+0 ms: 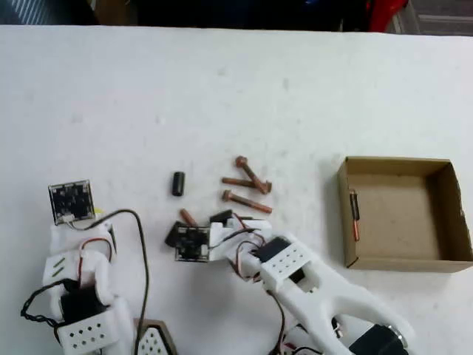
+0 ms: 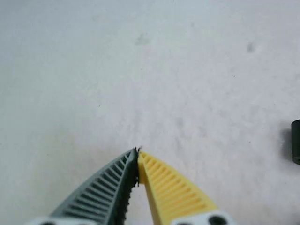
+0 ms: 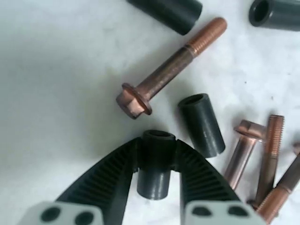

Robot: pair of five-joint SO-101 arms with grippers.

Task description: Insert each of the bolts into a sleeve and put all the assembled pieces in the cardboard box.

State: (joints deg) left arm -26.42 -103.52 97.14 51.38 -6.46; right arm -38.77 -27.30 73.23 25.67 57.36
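Two ribbed jaws clamp a smooth cylindrical sleeve (image 3: 157, 161).

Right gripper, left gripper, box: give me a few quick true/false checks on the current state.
1. The right gripper is shut on a black sleeve. True.
2. The left gripper holds a bolt. False: it is shut on nothing, above the bare table.
3. The cardboard box is empty. False: one piece lies against the wall nearest the loose bolts.
4. A copper bolt with no sleeve on it lies on the table just ahead of the held sleeve. True.
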